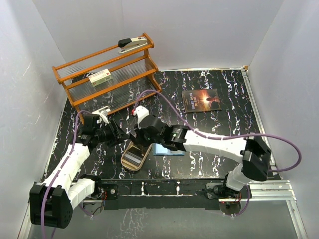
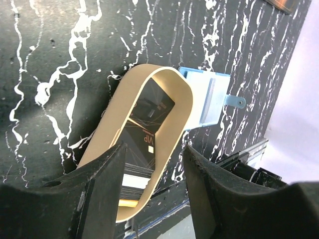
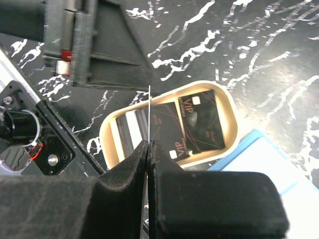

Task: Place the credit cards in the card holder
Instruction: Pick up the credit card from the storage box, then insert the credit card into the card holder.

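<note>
Clearly the right hand (image 3: 149, 144) has its jaws pressed together on a credit card (image 3: 149, 107), which stands on edge as a thin pale line rising from the fingertips, above the tan tray (image 3: 103, 137). To do this step well, I judge, the grip should be firm and low on the card while the wrist carries it sideways to the blue card holder (image 3: 264, 154). The holder lies flat on the desk (image 1: 224, 119), right against the tray's side as far as I can tell. The card then needs turning so that its leading edge meets the holder's pocket squarely; whether that pocket gapes enough I cannot tell. The left hand (image 2: 154, 149) hangs over the tray with its jaws about half apart and nothing between them; it could pin the holder down, since so light a case may slide. More lie in the tray: dark cards (image 3: 199, 119) marked VIP and a greyish card (image 3: 130, 127). The left hand sits very near the held card's upper edge, so a collision is the main risk. Well apart are a book (image 1: 201, 100) and a wooden rack (image 1: 107, 74) carrying a stapler (image 1: 132, 45) and a white-green box (image 1: 100, 77)
</note>
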Available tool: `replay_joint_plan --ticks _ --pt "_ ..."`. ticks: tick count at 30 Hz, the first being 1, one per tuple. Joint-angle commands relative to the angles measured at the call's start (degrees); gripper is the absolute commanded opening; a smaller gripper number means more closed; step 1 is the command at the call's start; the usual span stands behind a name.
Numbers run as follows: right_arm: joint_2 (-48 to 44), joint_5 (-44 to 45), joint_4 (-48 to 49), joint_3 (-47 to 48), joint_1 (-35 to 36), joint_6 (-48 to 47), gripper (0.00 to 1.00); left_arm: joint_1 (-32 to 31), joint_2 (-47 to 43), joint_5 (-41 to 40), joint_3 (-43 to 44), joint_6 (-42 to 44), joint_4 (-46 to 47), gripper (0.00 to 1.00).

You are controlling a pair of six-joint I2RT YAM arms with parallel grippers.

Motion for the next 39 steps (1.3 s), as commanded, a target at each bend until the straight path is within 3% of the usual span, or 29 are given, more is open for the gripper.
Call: replay_joint_plan --ticks 1,5,11,20,29,39 --pt "-5.0 3.8 -1.7 -2.9 -2.9 3.2 0.00 -1.4 0.7 5.1 2.9 1.4 2.2 0.47" --pt "-9.3 1.8 -1.2 -7.5 -7.5 5.3 0.00 -6.1 3.4 3.7 4.6 1.3 3.7 0.45" --pt "-15.3 -3.5 1.0 -15.1 -15.4 7.7 0.00 -18.8 10.3 -3.3 9.6 0.7 5.5 0.41" --pt "-21.2 -12.6 9.9 -28.8 -25.3 15.1 0.00 -32.5 24.1 -9.3 16.0 0.6 8.6 0.31" --pt "-22.9 -16.7 18.4 -38.2 -29.9 20.2 0.00 -36.2 32.4 -13.9 16.5 0.6 11.1 0.23" --pt "-22.2 -17.8 22.1 -41.3 -31.6 21.6 0.00 -36.2 35.5 -20.4 15.1 0.8 9.5 0.19"
